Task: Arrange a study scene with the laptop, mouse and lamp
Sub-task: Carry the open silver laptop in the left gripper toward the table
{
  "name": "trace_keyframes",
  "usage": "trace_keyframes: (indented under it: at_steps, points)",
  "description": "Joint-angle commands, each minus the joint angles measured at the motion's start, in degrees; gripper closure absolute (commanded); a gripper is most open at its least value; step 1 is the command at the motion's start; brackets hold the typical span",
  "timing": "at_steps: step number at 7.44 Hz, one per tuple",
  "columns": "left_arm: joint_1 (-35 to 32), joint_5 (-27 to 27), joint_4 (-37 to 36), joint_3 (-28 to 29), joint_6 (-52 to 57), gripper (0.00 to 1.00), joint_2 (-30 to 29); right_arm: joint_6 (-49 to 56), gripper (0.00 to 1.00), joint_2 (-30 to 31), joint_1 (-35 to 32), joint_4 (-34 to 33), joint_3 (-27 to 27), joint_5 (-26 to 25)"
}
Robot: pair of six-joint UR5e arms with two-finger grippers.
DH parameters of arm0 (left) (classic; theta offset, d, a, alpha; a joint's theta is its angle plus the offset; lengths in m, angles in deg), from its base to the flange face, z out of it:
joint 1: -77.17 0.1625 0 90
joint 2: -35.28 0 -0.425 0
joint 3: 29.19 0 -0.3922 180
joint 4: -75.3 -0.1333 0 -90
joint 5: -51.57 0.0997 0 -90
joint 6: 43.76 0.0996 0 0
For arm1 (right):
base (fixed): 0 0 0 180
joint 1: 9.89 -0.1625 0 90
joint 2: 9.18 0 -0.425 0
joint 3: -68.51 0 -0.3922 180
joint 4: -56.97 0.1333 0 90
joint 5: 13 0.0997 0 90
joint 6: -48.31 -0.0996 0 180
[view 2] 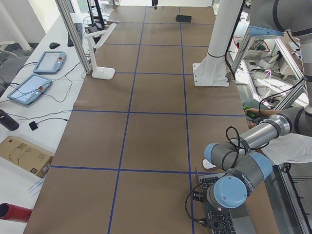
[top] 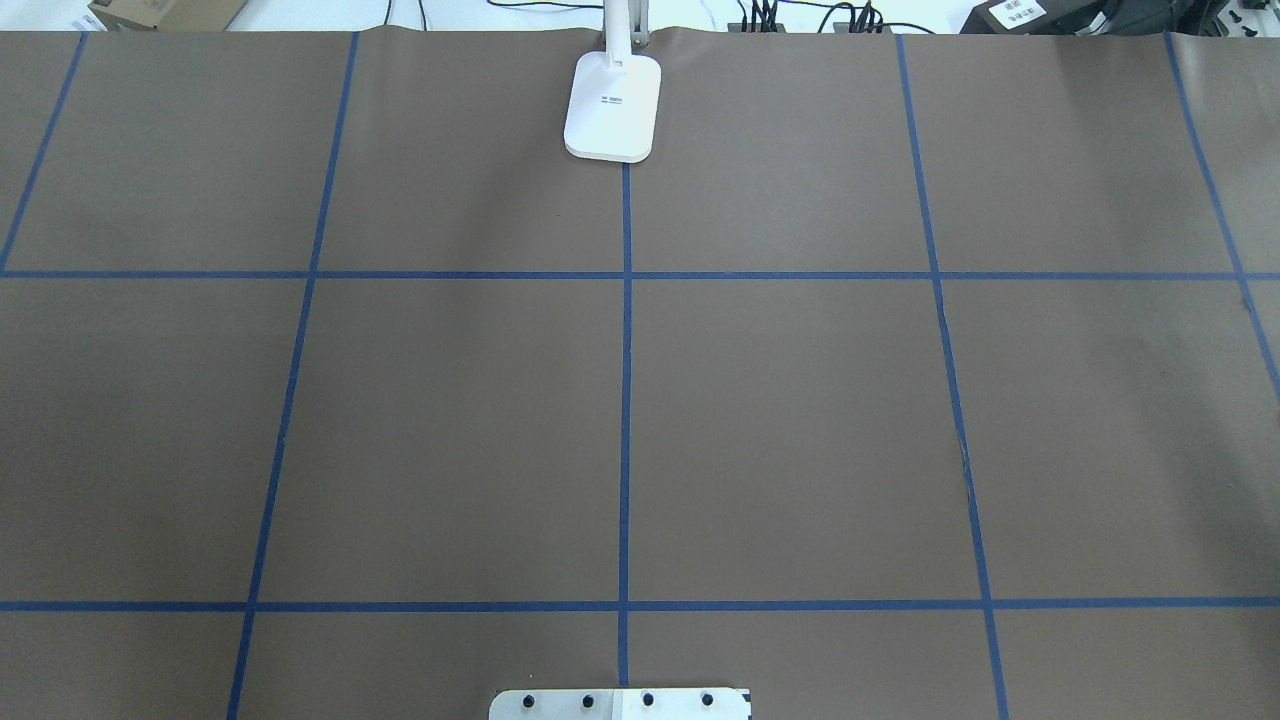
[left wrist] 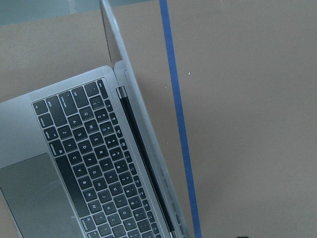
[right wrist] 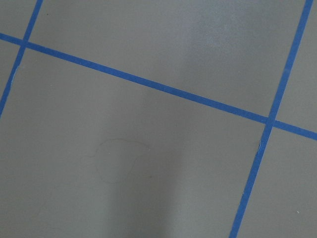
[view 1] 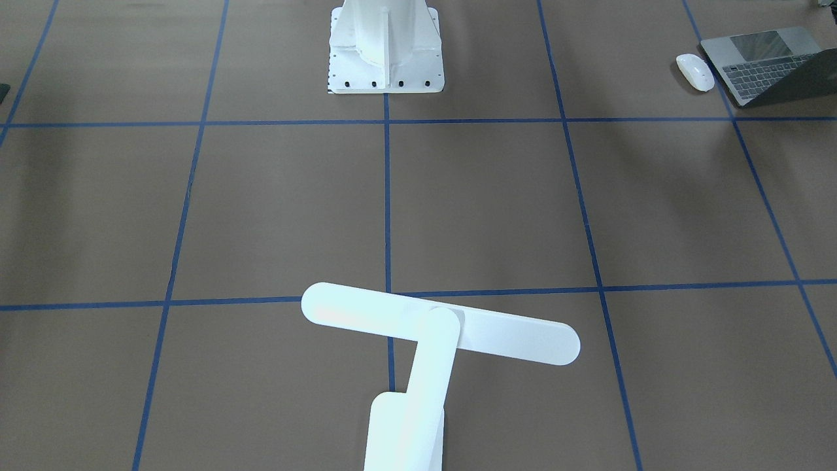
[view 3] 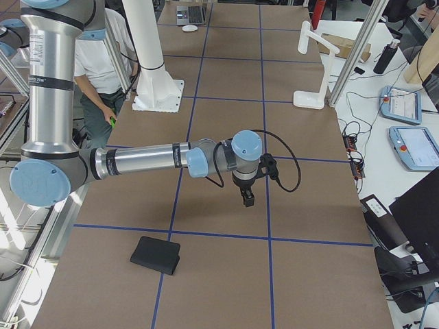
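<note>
I see matt brown paper over the tabletop [top: 800, 430], blue tape lines [top: 626, 400], glossy mouse [view 1: 695, 72], matt grey metal laptop [view 1: 762, 62], smooth white plastic lamp [view 1: 366, 314]

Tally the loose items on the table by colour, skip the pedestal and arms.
White: 2, lamp and mouse
Dark grey: 1, laptop
Black: 1, mat
Total: 4
</note>
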Motion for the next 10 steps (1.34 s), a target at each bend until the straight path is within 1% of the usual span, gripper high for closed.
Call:
trace_keyframes:
  at_steps: [1, 2, 3, 4, 6, 8, 9, 10]
  points:
    - [0.04, 0.38, -0.04, 0.02, 0.19, 0.53, -0.12, -0.01, 0.01, 0.00, -0.01, 0.07, 0.00, 0.51]
    - [0.04, 0.56, -0.22, 0.19, 0.19, 0.79, -0.47, -0.01, 0.01, 0.00, -0.01, 0.08, 0.00, 0.51]
    - [0.04, 0.56, -0.39, 0.37, 0.19, 1.00, -0.64, -0.01, 0.01, 0.00, -0.01, -0.01, 0.00, 0.51]
    - [0.04, 0.38, -0.92, -0.50, 0.28, 1.00, -1.17, -0.01, 0.01, 0.00, -0.01, 0.07, 0.00, 0.51]
    - [0.12, 0.47, -10.37, -1.83, 0.71, 1.00, -7.73, -0.01, 0.01, 0.44, -0.01, -0.01, 0.00, 1.12]
    - [0.12, 0.47, -11.02, -2.09, 0.81, 1.00, -10.47, -0.10, 0.01, 0.53, -0.01, 0.07, 0.00, 1.39]
    - [0.12, 0.38, -14.25, -2.27, 0.81, 1.00, -14.84, 0.07, 0.01, 0.53, -0.01, 0.08, 0.00, 1.21]
    - [0.21, 0.38, -18.46, -2.36, 0.72, 1.00, -20.45, 0.07, 0.01, 0.53, -0.01, 0.08, 0.00, 1.13]
